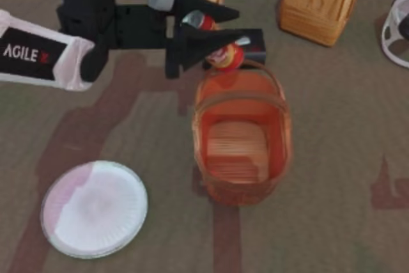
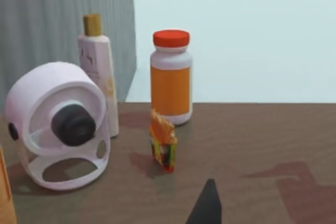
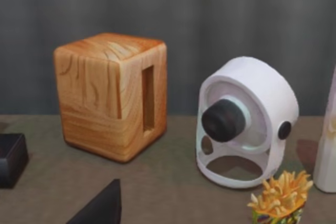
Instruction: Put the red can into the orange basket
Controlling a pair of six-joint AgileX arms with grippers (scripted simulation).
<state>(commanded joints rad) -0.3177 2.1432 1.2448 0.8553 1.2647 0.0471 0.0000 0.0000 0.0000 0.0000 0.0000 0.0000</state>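
Left gripper [image 1: 214, 30] was clamped on the red can [image 1: 225, 55] at upper centre of the top view, can hanging just beyond the far rim of the orange basket [image 1: 281, 151]. Basket opening lay toward the frame's bottom from the can, so carry that way before release. Right arm not visible in the top view; its fingers could not be judged.

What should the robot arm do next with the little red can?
Probably carry it a bit farther over the orange basket, then let go. In the top view the left end effector holds the red can between its fingers, just at the basket's far rim, under the handle's end, not yet above the slatted bottom. Dropped here, it might hit the rim.
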